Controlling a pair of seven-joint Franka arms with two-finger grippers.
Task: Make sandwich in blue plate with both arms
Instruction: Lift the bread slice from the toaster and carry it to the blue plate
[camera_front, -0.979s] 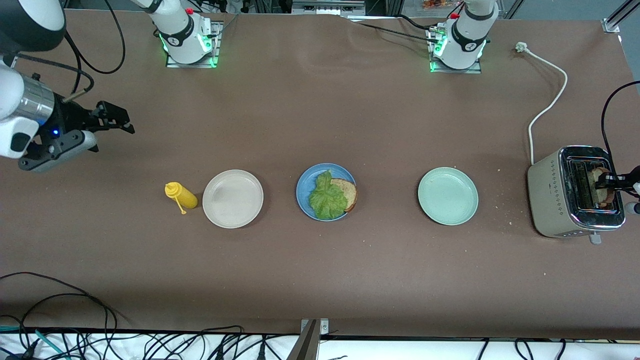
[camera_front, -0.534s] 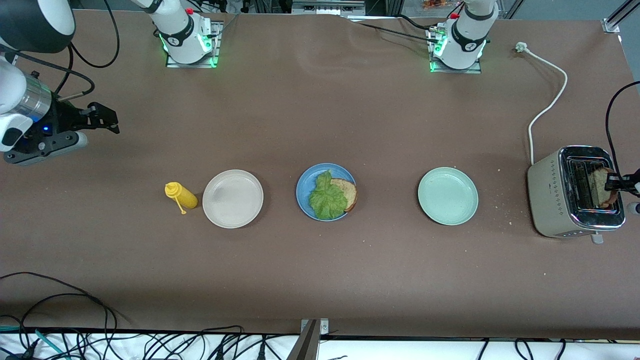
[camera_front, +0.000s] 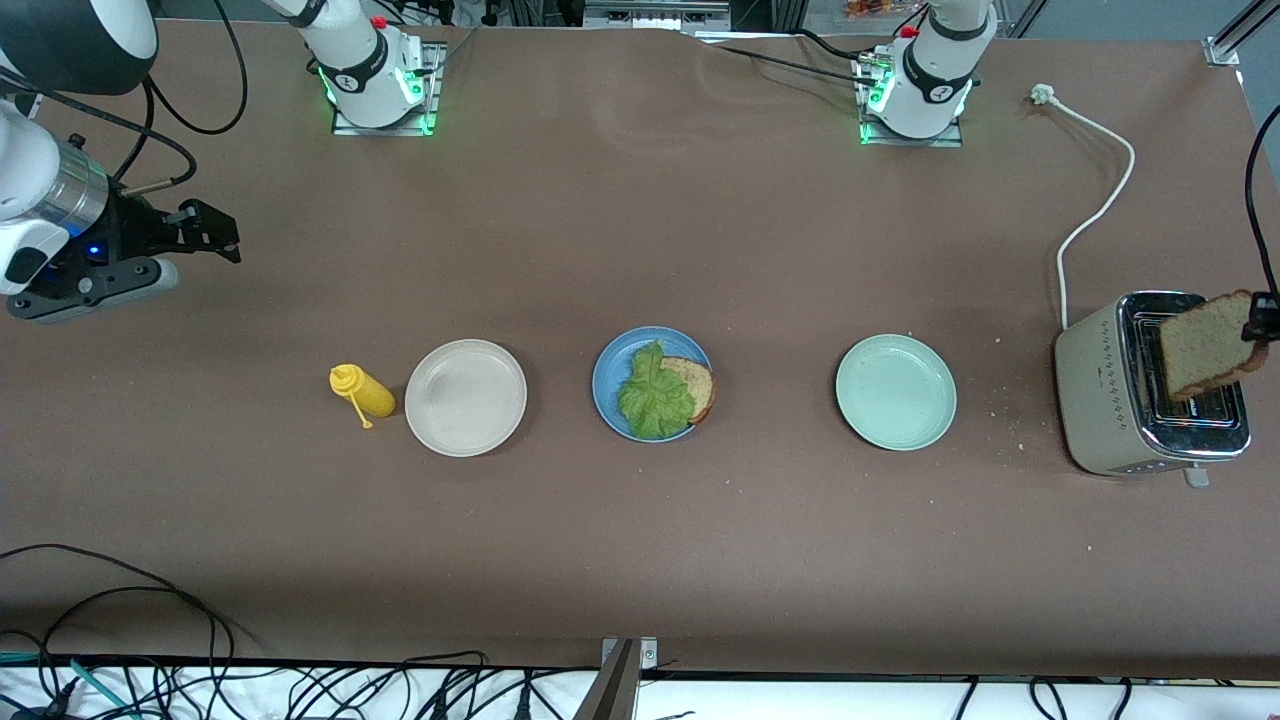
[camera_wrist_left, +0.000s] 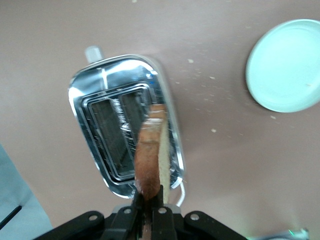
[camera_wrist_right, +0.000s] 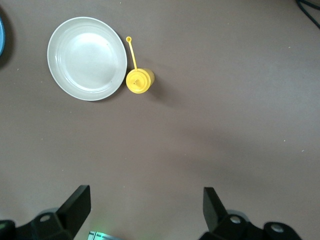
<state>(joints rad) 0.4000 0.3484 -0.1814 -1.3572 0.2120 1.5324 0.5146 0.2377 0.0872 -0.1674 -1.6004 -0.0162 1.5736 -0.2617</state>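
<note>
Left gripper (camera_wrist_left: 148, 212) was clamped on a brown bread slice (camera_front: 1208, 353), holding it by one edge in the air over the toaster (camera_front: 1110, 400), which sat at the left arm's end of the table; the slice hung clear above the slots, tilted in the front view. In the left wrist view the slice (camera_wrist_left: 148, 155) showed edge-on above the chrome top. Right gripper (camera_front: 205, 232) waited with fingers spread wide, holding nothing, over bare table at the right arm's end. Blue plate (camera_front: 609, 368) sat mid-table, carrying a bread slice (camera_front: 697, 385) with a crinkled lettuce leaf (camera_front: 655, 395) lying on it and covering most of it. Pale green plate (camera_front: 896, 392) at the blue plate's 3 o'clock, beige plate (camera_front: 465, 397) at its 9 o'clock, well apart. Yellow squeeze bottle (camera_front: 364, 392) lay just beside the beige plate, at its 9 o'clock. White power cord (camera_front: 1095, 205) ran from the toaster toward 12 o'clock.
</note>
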